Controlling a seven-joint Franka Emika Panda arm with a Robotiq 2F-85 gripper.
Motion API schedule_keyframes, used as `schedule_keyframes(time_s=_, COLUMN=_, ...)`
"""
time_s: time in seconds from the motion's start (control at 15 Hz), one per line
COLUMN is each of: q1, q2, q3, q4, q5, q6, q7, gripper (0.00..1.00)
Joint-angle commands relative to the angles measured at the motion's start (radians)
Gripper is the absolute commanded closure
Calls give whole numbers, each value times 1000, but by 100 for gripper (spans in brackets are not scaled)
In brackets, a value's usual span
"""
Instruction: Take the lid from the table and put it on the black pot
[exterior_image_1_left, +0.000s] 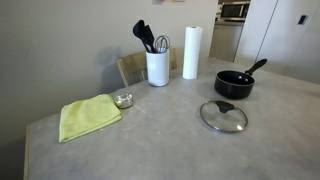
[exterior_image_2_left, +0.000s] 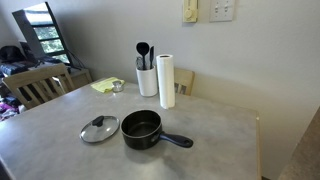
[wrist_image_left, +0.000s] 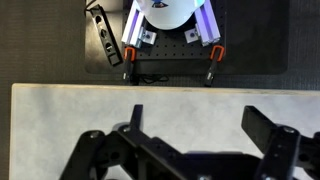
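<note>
**End effector open and empty; lid flat on the worktop beside the black pot**

Wrist view: the end effector (wrist_image_left: 193, 112) comes in from the bottom edge with its two dark fingers (wrist_image_left: 136, 118) spread wide. Nothing is between them and they touch nothing; only the pale worktop (wrist_image_left: 60, 110) shows in the gap. The camera looks across the worktop's edge towards the robot base (wrist_image_left: 166, 14), which has a white body lit blue and sits on a dark plate (wrist_image_left: 250, 40). So the wrist hangs above the worktop, facing its own mount. More of the arm's pose cannot be told. Neither the pot nor the lid appears here.

Exterior view: the black pot (exterior_image_1_left: 234, 84) stands upright on the grey worktop (exterior_image_1_left: 160, 145), its long handle pointing up and away. The lid (exterior_image_1_left: 223, 115) lies flat just in front of the pot, knob up and close to it, though not on it. A paper towel roll (exterior_image_1_left: 191, 52) stands behind the pot, with a white utensil holder (exterior_image_1_left: 157, 68) beyond it. A small glass bowl (exterior_image_1_left: 123, 100) and a yellow cloth (exterior_image_1_left: 88, 117) lie well apart from the pot.

Exterior view: the pot (exterior_image_2_left: 140, 130) is uncovered. The lid (exterior_image_2_left: 99, 129) rests just beside it, on the side opposite the handle. The paper towel roll (exterior_image_2_left: 166, 80) and utensil holder (exterior_image_2_left: 147, 78) stand behind the pot.
</note>
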Motion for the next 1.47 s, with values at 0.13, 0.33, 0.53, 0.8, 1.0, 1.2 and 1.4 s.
schedule_keyframes(time_s=0.13, q1=2, q2=-2, q3=3, q4=-47, q5=7, q6=69, q7=28, gripper=0)
schedule_keyframes(time_s=0.33, q1=-7, q2=26, q3=-1, q4=-134, q5=31, q6=236, q7=72, gripper=0)
schedule_keyframes(time_s=0.53, q1=-32, q2=107, q3=-25, q4=-188, q5=54, q6=386, q7=111, gripper=0)
schedule_keyframes(time_s=0.8, q1=-29, q2=113, q3=-32, q4=-191, q5=28, q6=400, q7=113, gripper=0)
schedule_keyframes(time_s=1.0, q1=-32, q2=122, q3=-37, q4=-190, q5=28, q6=405, q7=114, gripper=0)
schedule_keyframes(time_s=1.2, q1=1, q2=189, q3=-61, q4=-233, q5=52, q6=586, q7=-28, gripper=0)
schedule_keyframes(time_s=1.4, q1=9, q2=311, q3=-107, q4=-212, q5=69, q6=776, q7=-202, gripper=0)
